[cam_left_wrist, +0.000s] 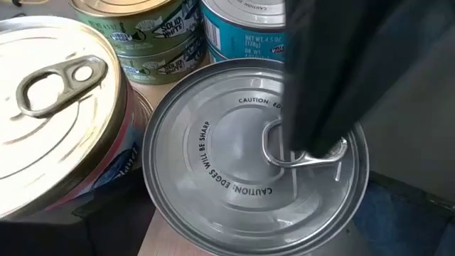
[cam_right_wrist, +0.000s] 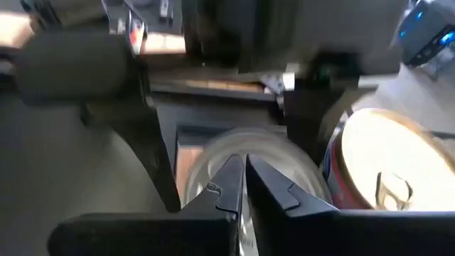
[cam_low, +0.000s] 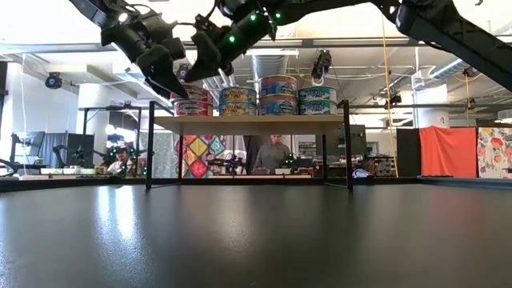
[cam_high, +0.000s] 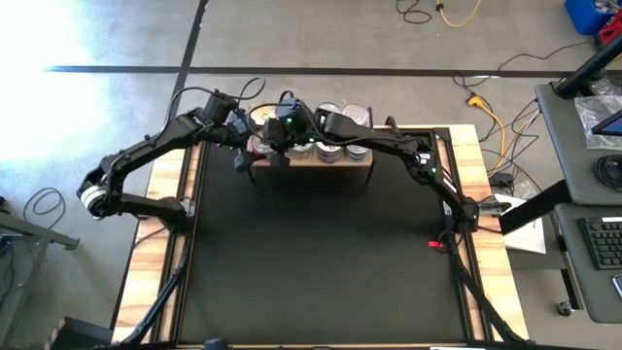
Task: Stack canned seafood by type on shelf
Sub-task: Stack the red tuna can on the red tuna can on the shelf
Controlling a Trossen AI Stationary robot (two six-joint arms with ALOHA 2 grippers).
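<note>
Silver-lidded can [cam_left_wrist: 256, 163] part hidden by dark finger [cam_left_wrist: 334, 71], neighbouring can [cam_left_wrist: 50, 92] cut off

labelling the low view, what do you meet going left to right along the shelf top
Left gripper, open, above the shelf's left end → red-labelled can stack → yellow-and-blue labelled can stack → taller stack with blue-labelled cans → green-and-white labelled can stack → the shelf's right leg.
</note>
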